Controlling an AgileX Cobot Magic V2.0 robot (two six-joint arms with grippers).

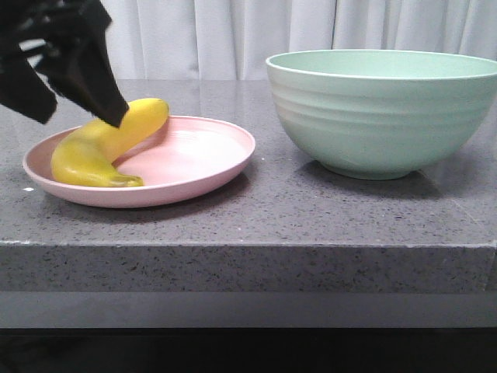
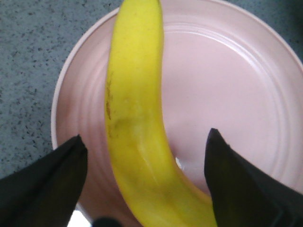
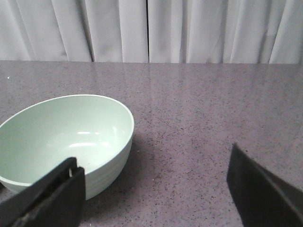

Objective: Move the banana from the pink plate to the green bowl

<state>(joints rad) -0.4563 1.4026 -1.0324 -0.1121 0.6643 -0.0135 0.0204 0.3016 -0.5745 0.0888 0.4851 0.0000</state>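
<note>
At the left of the front view, the banana [image 1: 105,151] lies on the pink plate [image 1: 202,167], the left gripper [image 2: 144,161] spread wide astride it. Closing off-centre, the fingers could roll the smooth fruit aside, well short of the green bowl [image 1: 380,116]. The right gripper [image 3: 154,189] hangs open.

The left claw [image 2: 144,184] straddles the banana [image 2: 135,127], a sliver of room outside each finger. Past it, bare table [image 1: 268,198] runs to the bowl [image 1: 380,116], whose tall wall blocks a low pass.
</note>
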